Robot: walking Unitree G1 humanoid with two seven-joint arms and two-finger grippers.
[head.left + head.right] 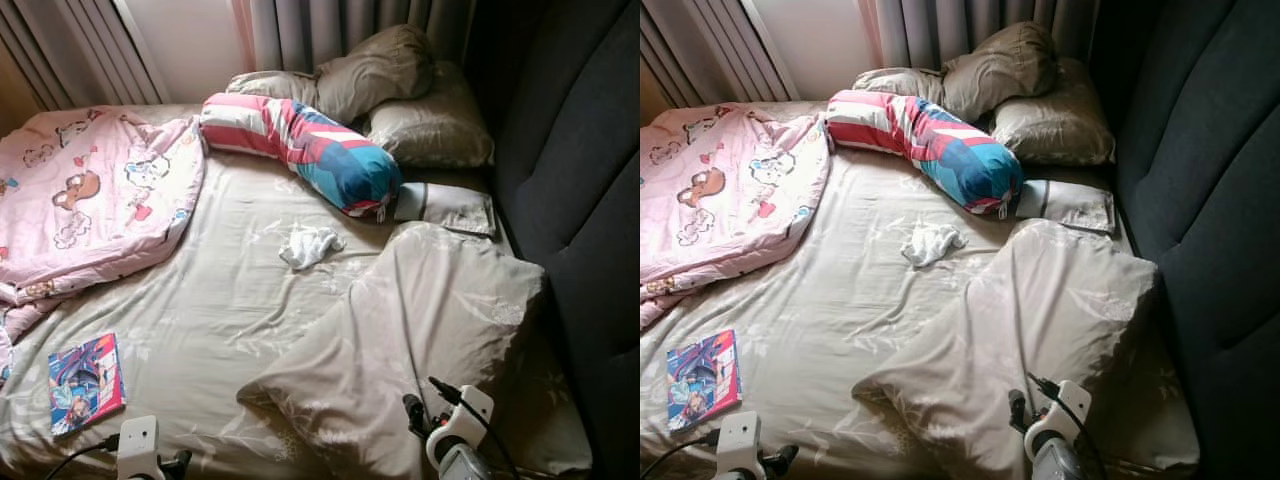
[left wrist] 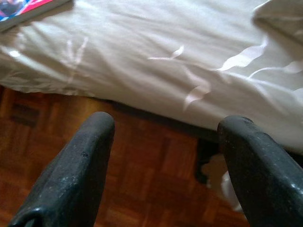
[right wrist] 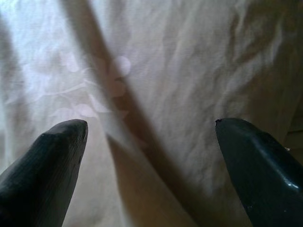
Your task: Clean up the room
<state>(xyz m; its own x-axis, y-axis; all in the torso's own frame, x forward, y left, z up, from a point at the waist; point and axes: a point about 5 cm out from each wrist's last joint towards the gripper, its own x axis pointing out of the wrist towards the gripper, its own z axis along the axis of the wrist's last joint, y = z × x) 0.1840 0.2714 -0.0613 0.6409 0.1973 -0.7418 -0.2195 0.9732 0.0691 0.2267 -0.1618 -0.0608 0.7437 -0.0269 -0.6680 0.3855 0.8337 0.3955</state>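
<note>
Left wrist view: left tool [image 2: 165,156] fingers spread wide, empty, held over the wooden floor [image 2: 94,156] just short of the bed [image 2: 156,61] edge. Right wrist view: right tool [image 3: 151,161] also wide and empty, close above the large beige pillow [image 1: 420,330] lying askew at the near side of the bed.

Beyond: a comic book [image 1: 85,383] near the bed's near left corner, a crumpled white cloth [image 1: 308,245] mid-mattress, a striped bolster [image 1: 300,145] lying crosswise, a pink blanket [image 1: 90,195] bunched at the left, a folded grey cloth [image 1: 448,207] by the headboard.

Assessment: tidying barely begun; every item appears out of place.
</note>
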